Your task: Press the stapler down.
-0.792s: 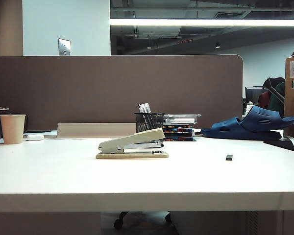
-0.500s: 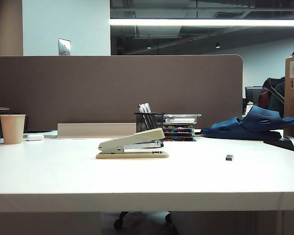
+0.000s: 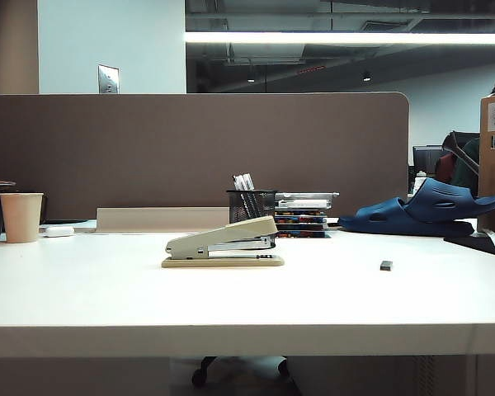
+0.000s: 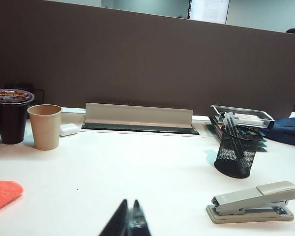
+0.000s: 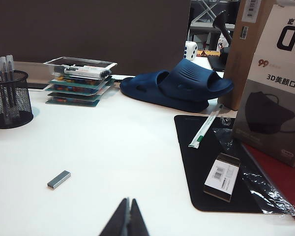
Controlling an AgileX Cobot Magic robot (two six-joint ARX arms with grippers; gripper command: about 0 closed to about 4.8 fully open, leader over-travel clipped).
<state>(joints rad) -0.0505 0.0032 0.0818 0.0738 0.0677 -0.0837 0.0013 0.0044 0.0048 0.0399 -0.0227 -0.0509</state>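
The beige stapler (image 3: 224, 244) lies on the white table (image 3: 107, 289) near its middle, top arm slanting up, dark front end pointing right. The left wrist view shows the same stapler (image 4: 253, 202) standing free in front of a black mesh pen cup (image 4: 234, 152). My left gripper (image 4: 129, 202) is shut with nothing in it, hanging over bare table well short of the stapler. My right gripper (image 5: 127, 200) is also shut and empty, above the table near a small grey block (image 5: 59, 179). Neither arm shows in the exterior view.
A paper cup (image 3: 21, 216), a dark cup (image 4: 11, 115) and a small white oblong (image 3: 58, 232) stand at the back left, an orange cloth (image 4: 2, 192) nearer. Stacked trays (image 3: 304, 213), a blue slipper (image 3: 421, 212), a black mat (image 5: 221, 167) and boxes (image 5: 278, 73) fill the right.
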